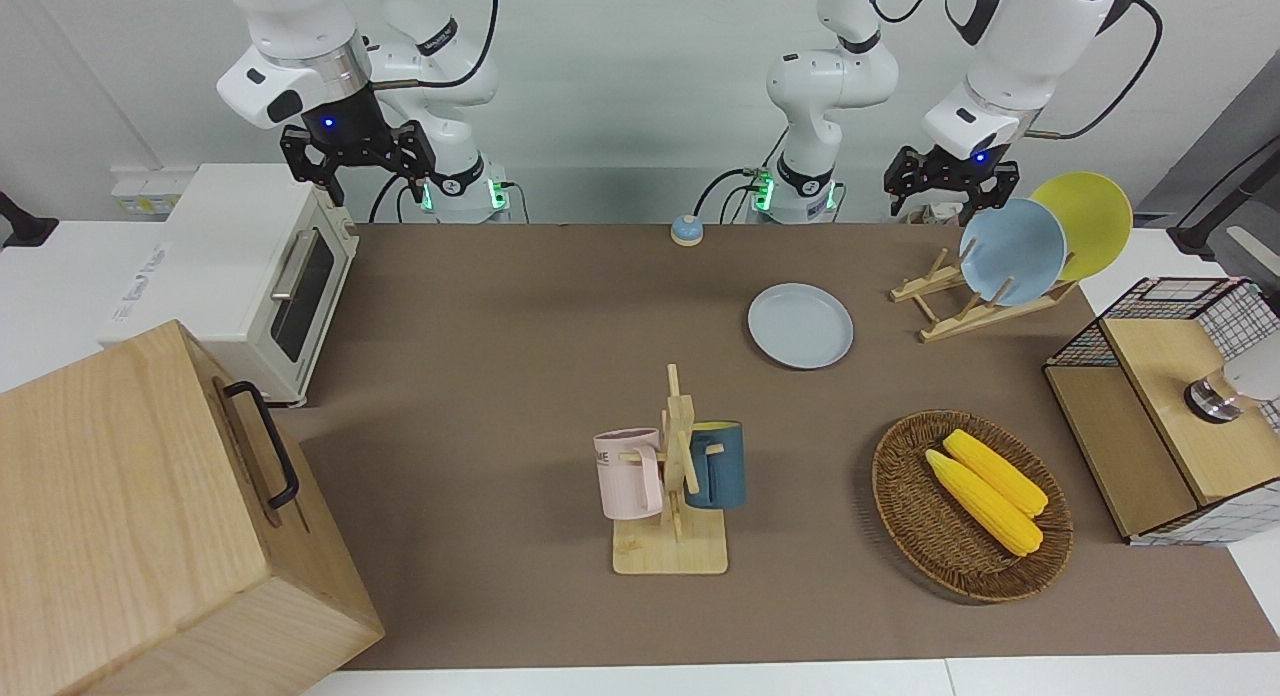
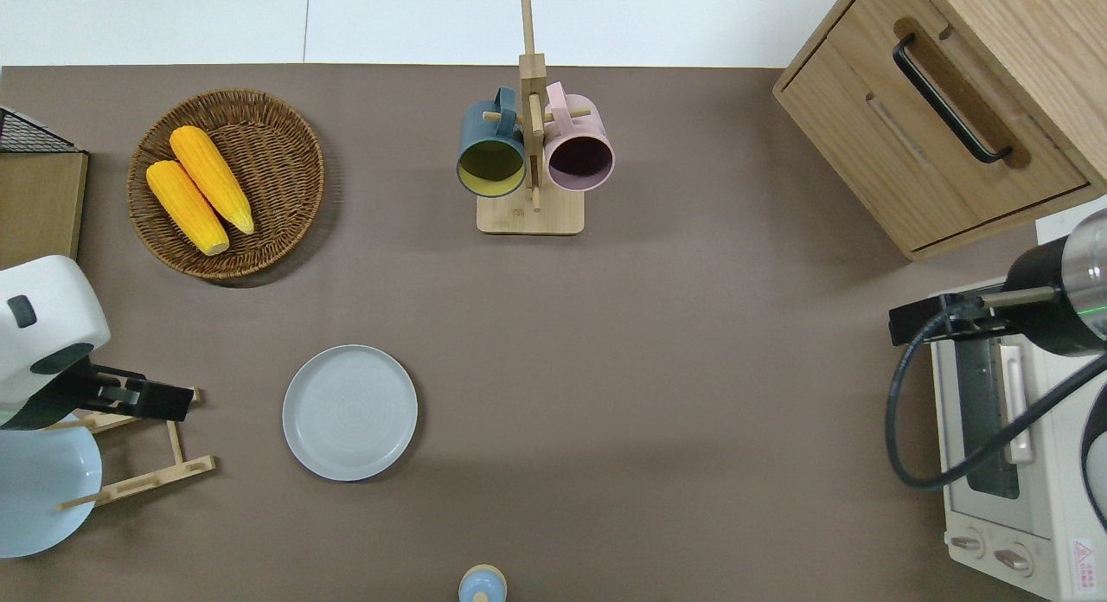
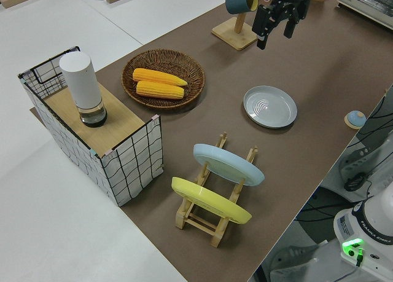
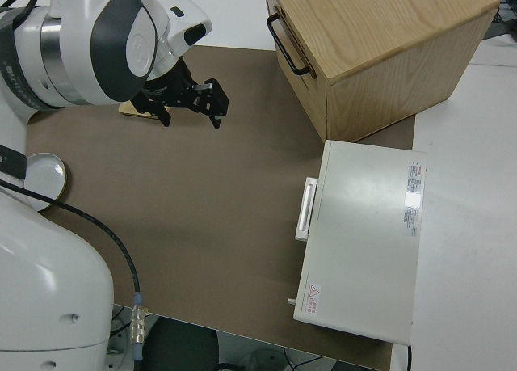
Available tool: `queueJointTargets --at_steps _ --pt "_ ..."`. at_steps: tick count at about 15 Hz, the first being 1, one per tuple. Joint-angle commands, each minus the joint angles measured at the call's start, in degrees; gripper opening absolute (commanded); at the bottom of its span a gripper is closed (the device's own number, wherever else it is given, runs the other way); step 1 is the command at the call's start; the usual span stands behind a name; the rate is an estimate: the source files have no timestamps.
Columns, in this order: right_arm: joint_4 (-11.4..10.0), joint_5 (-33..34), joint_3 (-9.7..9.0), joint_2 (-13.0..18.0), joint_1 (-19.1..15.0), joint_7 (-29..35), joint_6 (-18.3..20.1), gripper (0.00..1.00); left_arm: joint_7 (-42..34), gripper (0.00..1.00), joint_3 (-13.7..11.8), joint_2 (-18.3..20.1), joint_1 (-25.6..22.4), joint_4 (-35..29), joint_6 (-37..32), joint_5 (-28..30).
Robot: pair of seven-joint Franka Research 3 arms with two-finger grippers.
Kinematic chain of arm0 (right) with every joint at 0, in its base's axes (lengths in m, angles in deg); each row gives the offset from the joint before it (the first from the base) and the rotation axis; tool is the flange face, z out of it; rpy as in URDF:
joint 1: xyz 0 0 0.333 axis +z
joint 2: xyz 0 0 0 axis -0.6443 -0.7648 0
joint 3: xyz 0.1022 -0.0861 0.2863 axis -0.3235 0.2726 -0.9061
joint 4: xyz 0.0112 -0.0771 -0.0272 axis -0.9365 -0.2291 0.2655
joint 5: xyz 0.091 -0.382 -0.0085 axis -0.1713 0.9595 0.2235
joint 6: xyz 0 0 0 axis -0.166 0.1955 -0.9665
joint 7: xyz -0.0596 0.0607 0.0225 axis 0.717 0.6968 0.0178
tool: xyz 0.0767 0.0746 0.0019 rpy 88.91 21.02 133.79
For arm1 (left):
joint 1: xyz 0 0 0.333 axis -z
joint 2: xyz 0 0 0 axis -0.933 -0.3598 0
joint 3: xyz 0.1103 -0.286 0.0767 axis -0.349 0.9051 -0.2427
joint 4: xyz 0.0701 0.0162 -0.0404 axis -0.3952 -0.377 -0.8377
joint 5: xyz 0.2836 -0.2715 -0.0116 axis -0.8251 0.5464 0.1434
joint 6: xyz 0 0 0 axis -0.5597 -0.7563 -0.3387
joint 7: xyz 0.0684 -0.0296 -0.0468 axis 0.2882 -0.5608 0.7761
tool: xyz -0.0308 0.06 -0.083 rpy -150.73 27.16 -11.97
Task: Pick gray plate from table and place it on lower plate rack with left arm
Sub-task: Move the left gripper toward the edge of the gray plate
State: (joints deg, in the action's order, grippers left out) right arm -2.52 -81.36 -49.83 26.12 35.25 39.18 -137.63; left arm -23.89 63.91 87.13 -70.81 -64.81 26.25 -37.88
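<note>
One round gray plate [image 2: 349, 412] flat on table; wooden peg rack [image 1: 960, 306] holds two plates. Left gripper [image 1: 951, 176] empty, fingers spread, over rack. Right arm parked.

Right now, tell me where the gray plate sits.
The gray plate lies flat on the table, beside the plate rack at the left arm's end and nearer to the robots than the corn basket.

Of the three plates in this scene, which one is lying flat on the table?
The gray plate lies flat on the table. The sky-blue plate and the yellow plate stand tilted in the wooden plate rack.
</note>
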Motion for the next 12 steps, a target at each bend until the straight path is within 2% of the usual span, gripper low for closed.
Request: queueJointTargets --at_steps 1,12 --pt "0.3 -0.4 -0.29 0.1 -0.4 0.0 0.8 0.987 -0.6 0.99 0.0 0.7 0.0 0.0 -0.9 -0.6" --pt "0.3 -0.4 -0.38 0.1 -0.4 0.0 0.7 0.987 -0.5 0.99 -0.4 0.7 0.0 -0.1 -0.5 0.7"
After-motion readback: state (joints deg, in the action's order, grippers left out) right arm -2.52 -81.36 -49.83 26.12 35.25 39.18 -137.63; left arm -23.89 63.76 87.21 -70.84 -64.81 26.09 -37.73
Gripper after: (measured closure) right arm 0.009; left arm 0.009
